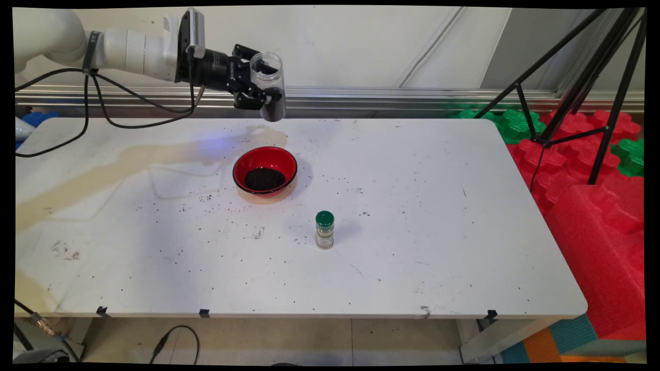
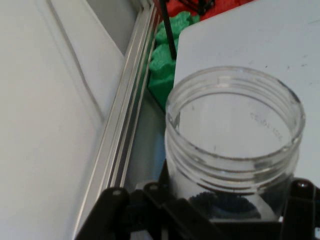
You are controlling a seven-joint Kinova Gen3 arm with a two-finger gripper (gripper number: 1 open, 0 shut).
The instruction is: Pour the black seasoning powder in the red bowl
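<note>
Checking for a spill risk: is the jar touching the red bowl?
Apart. The main view shows the jar held by the tool, well above the bowl.

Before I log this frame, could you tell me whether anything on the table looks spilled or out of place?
Yes. Dark grains lie scattered over the table, mostly around the red bowl, which holds a pile of the same stuff. The tan band left of the bowl is just the arm's shadow. The gripper holds an open clear jar above the table's far edge.
</note>
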